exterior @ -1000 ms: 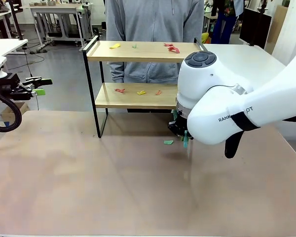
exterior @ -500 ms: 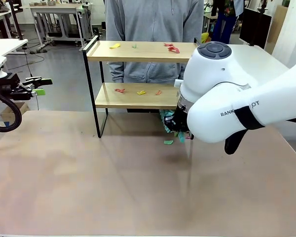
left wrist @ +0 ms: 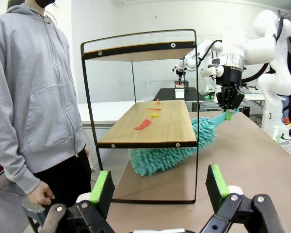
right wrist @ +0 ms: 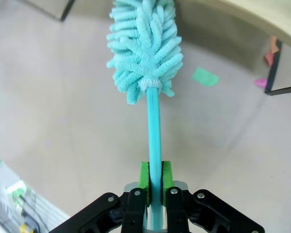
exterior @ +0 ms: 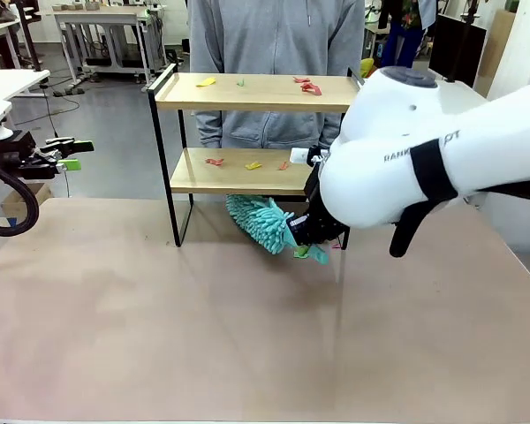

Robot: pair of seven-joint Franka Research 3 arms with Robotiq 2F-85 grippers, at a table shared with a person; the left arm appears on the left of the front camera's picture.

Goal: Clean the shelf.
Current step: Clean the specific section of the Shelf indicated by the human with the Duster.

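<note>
Swung up, right end effector (right wrist: 155,177) clamps duster (exterior: 261,223) beneath shelf (exterior: 265,93) holding scraps (exterior: 215,162); left end effector (left wrist: 158,187) apart.

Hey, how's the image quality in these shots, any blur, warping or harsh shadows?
Front view: even light, only a faint shadow on the table below the right arm. Left wrist view: crisp. Right wrist view: duster sharp, shelf edge bowed by the wide lens.

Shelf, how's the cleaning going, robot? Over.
Right gripper shut on duster handle; left gripper open, off to the side. Shelf has paper scraps on both boards. Duster head below bottom board; person standing behind shelf.
</note>
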